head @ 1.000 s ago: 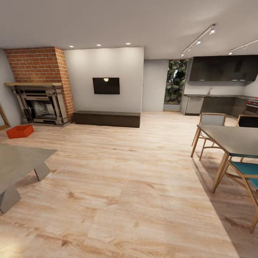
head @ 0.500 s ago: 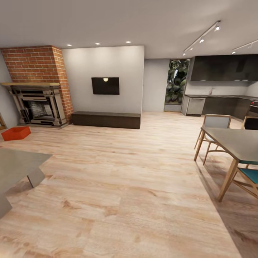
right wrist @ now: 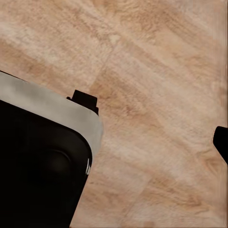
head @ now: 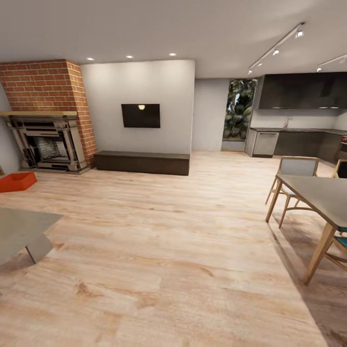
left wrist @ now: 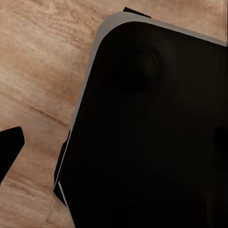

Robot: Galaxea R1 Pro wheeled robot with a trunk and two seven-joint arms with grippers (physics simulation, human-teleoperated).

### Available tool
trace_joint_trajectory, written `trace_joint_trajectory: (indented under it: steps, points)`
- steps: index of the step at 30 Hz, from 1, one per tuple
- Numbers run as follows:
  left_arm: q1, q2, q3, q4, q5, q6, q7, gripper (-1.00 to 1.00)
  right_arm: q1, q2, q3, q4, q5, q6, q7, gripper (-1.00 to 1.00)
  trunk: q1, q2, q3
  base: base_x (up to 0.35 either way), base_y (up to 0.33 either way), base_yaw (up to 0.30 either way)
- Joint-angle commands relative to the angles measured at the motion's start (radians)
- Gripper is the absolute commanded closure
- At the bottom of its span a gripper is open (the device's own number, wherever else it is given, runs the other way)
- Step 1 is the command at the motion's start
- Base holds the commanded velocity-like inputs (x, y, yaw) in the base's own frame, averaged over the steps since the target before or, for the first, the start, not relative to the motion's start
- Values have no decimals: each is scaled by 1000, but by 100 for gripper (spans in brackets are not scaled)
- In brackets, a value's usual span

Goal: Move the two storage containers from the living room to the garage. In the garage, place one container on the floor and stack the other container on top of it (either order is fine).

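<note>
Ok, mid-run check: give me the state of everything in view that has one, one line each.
storage container: upright on the wood floor by the fireplace, open-topped, not held.
fireplace: unlit.
wall TV: screen dark, off.
ceiling spotlights: on.
dining chair: upright, pushed in at the dining table.
left gripper: jaw state cannot be told from the left wrist view.
right gripper: jaw state cannot be told from the right wrist view.

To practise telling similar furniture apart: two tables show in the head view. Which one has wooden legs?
The table at the right, with chairs beside it. The table at the left stands on grey slab legs.
</note>
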Motion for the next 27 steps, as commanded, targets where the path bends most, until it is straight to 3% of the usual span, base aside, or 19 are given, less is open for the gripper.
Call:
trace_joint_trajectory:
  steps: [1,27]
  points:
    - [0,0,3,-1,2,-2,2,-100,-1,0,6,3,-3,-6,-2,-100,1,0,-1,325,0,0]
    - [0,-1,2,-1,3,-1,2,-100,-1,10,8,3,-3,3,-2,-100,1,0,-1,325,0,0]
